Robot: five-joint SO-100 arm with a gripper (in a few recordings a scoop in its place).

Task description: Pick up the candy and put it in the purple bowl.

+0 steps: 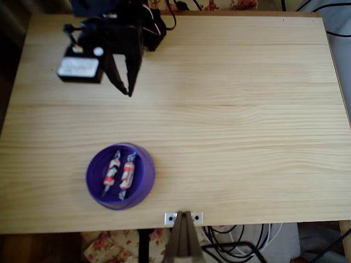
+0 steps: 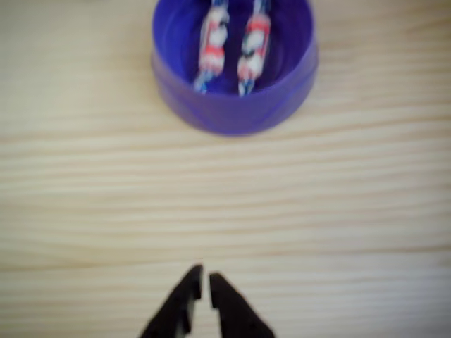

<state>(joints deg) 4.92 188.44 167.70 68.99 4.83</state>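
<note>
Item one, the table: pale pine boards, grain running side to side in the overhead view, cables trailing past its far and near edges.

Item two, the purple bowl: round, shallow, translucent, standing on the table at about 7 o'clock from the middle of the overhead view, close to the near edge. In the wrist view the purple bowl sits at 12 o'clock, its far rim cut by the top of the picture.

Item three, the candy: twist-wrapped, red and white middle, bluish ends, lying inside the bowl on its floor, long axis pointing roughly from 12 to 6 o'clock with a slight lean. In the wrist view the candy is the right one of the pair.

Item four, a second candy: near-identical wrapper, lying in the same bowl just beside the first, at its 3 o'clock in the overhead view, nearly parallel to it. I cannot tell whether the two touch. In the wrist view it is the left sweet.

Item five, the gripper: black, at 11 o'clock in the overhead view, well apart from the bowl, tips pointing toward 6 o'clock over bare wood. In the wrist view the gripper shows at 6 o'clock, jaws drawn together to a thin slit at the tips, with nothing between them
</note>
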